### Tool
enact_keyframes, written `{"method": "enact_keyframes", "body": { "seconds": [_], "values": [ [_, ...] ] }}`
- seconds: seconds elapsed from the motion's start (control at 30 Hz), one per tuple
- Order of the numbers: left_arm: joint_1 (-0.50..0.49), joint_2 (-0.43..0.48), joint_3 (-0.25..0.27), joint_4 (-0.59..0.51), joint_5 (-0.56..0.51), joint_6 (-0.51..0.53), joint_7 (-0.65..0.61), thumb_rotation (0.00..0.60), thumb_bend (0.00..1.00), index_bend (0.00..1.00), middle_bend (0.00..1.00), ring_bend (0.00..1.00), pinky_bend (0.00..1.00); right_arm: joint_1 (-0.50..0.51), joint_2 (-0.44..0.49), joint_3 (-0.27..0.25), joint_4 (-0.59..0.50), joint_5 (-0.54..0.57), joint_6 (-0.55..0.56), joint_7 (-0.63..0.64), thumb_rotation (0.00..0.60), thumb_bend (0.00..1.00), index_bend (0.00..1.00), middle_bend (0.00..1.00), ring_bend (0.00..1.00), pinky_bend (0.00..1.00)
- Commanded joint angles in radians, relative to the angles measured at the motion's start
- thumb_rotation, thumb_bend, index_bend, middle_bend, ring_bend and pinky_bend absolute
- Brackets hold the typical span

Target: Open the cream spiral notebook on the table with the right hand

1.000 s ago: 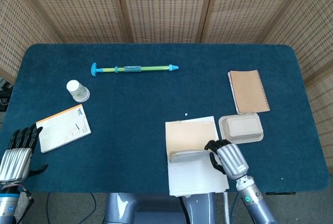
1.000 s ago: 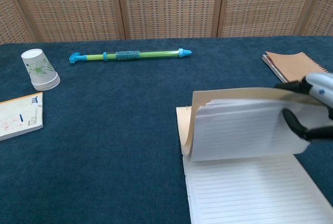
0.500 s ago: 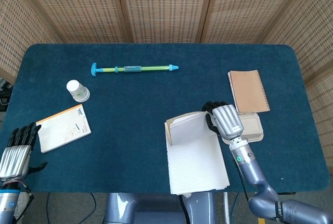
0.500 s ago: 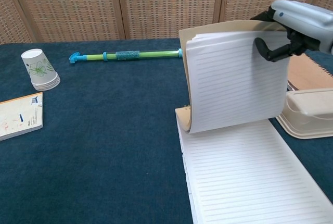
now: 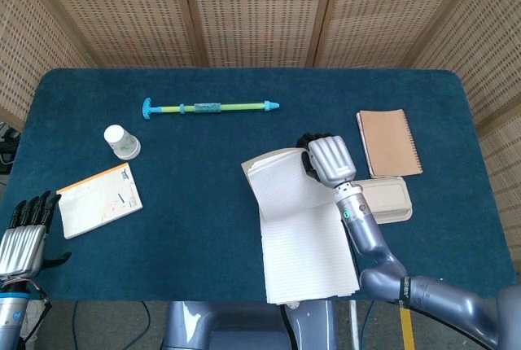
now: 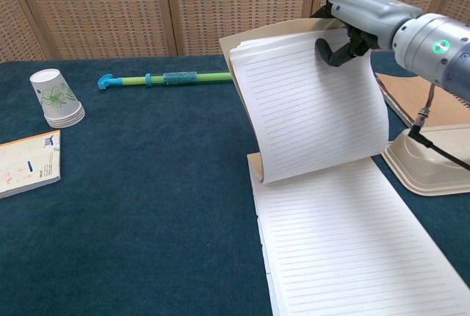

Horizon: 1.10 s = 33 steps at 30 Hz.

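The cream spiral notebook (image 5: 305, 248) (image 6: 345, 242) lies near the table's front edge, its lined pages showing. Its cream cover with a sheaf of pages (image 5: 277, 183) (image 6: 308, 103) is lifted and curled back toward the far left. My right hand (image 5: 326, 161) (image 6: 360, 22) grips the top edge of that cover and sheaf, fingers on the cover side and thumb on the lined page. My left hand (image 5: 24, 236) sits at the front left corner off the table, holding nothing, fingers extended; the chest view does not show it.
A beige clamshell box (image 5: 383, 201) (image 6: 429, 158) lies right of the notebook, a brown notebook (image 5: 389, 142) (image 6: 422, 99) behind it. A green and blue tube (image 5: 210, 107) (image 6: 180, 78) lies at the back, paper cups (image 5: 120, 142) (image 6: 55, 98) and a white booklet (image 5: 98, 199) (image 6: 26, 162) at left.
My right hand has carried the cover and pages up from low over the notebook and back toward the far left. The left hand has barely moved.
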Motion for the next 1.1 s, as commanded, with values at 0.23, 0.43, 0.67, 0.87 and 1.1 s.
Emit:
{"method": "enact_keyframes", "body": {
  "seconds": [0.23,0.43,0.67,0.87,1.1],
  "values": [
    [-0.012,-0.011,-0.009,0.016,-0.033,-0.022,0.009,0.6,0.12,0.0,0.0,0.0,0.0,0.227,-0.144,0.094,0.4,0.123,-0.143,0.027,0.6,0.8,0.6,0.53,0.51,0.53],
    [-0.022,-0.024,-0.011,0.043,-0.052,-0.043,0.006,0.6,0.12,0.0,0.0,0.0,0.0,0.308,-0.195,0.111,0.588,0.14,-0.181,0.087,0.6,0.8,0.6,0.53,0.51,0.53],
    [-0.027,-0.037,-0.013,0.062,-0.064,-0.047,0.01,0.6,0.12,0.0,0.0,0.0,0.0,0.381,-0.274,0.1,0.811,0.128,-0.218,0.198,0.6,0.8,0.6,0.53,0.51,0.53],
    [-0.031,-0.046,-0.011,0.073,-0.065,-0.051,0.012,0.6,0.12,0.0,0.0,0.0,0.0,0.398,-0.322,0.066,0.926,0.099,-0.24,0.295,0.6,0.77,0.59,0.52,0.49,0.53],
    [-0.031,-0.048,-0.01,0.075,-0.065,-0.045,0.012,0.6,0.12,0.0,0.0,0.0,0.0,0.387,-0.317,0.031,0.939,0.077,-0.302,0.378,0.6,0.37,0.21,0.13,0.09,0.15]
  ]
}}
